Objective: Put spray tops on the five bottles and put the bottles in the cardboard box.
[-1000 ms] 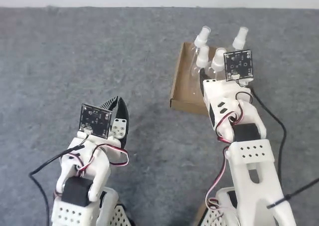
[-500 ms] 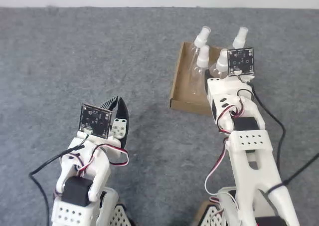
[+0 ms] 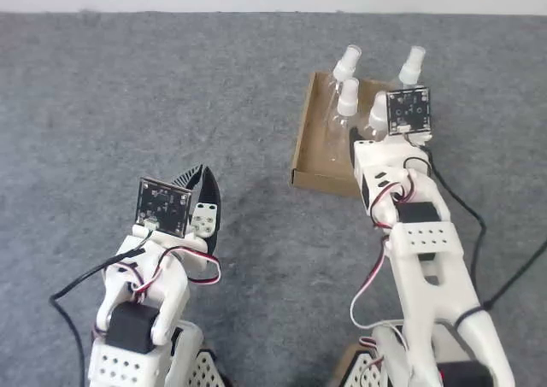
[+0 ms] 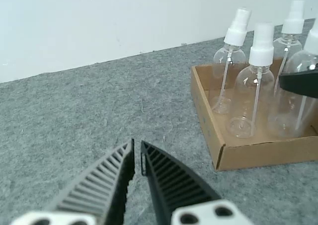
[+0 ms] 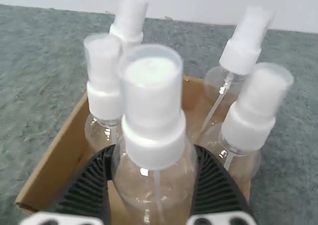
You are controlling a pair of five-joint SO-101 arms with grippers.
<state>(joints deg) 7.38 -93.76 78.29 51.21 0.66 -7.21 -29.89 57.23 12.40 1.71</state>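
Note:
Several clear bottles with white spray tops stand in the cardboard box (image 3: 297, 148). In the right wrist view my right gripper (image 5: 152, 159) is shut on one capped bottle (image 5: 151, 135), its black fingers (image 5: 87, 185) pressing both sides of the body. The bottle is upright at the box's near side, with the others (image 5: 103, 86) (image 5: 256, 115) close around it. In the high view the right arm (image 3: 402, 182) hangs over the box's near right corner. My left gripper (image 4: 138, 158) is shut and empty, low over the carpet to the left of the box (image 4: 218, 140).
Grey carpet (image 3: 128, 88) covers the table, with bare room left of and in front of the box. A white wall runs along the far edge. The left arm (image 3: 154, 259) sits at the near left. Cables trail beside both arms.
The right arm has shifted slightly over the box with the bottle in its grip, its upper links straightening. The left arm has stayed still.

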